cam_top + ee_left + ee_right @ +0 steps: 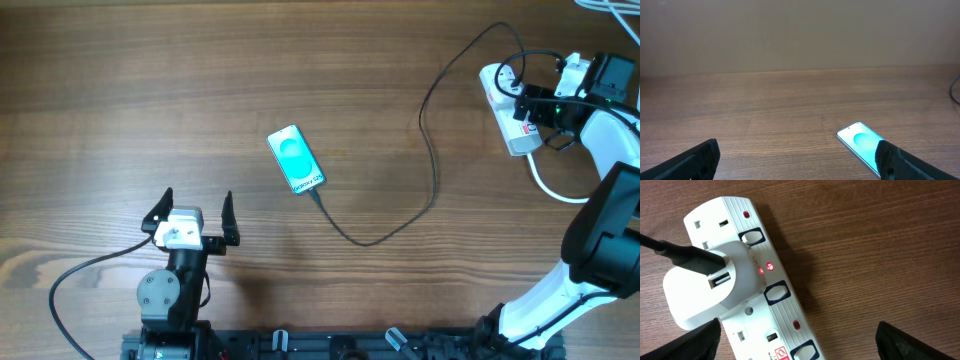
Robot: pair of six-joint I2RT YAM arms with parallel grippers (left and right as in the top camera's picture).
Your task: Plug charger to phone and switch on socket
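Note:
The phone [296,158], turquoise-faced with a white border, lies flat at mid-table; it also shows in the left wrist view [860,141]. The black charger cable [432,170] runs from the phone's near end in a loop to the white socket strip [518,140] at the far right. In the right wrist view the cable enters a white plug head [715,287] on the strip [785,315], and a small red light [770,266] glows beside it. My right gripper [528,110] [805,347] hangs open just above the strip. My left gripper [192,215] [800,165] is open and empty, near-left of the phone.
A thick white cord [545,185] curves from the strip under my right arm. The strip's other switches [754,236] and unlit red marks [796,325] show in the right wrist view. A black cable [70,275] loops by my left arm's base.

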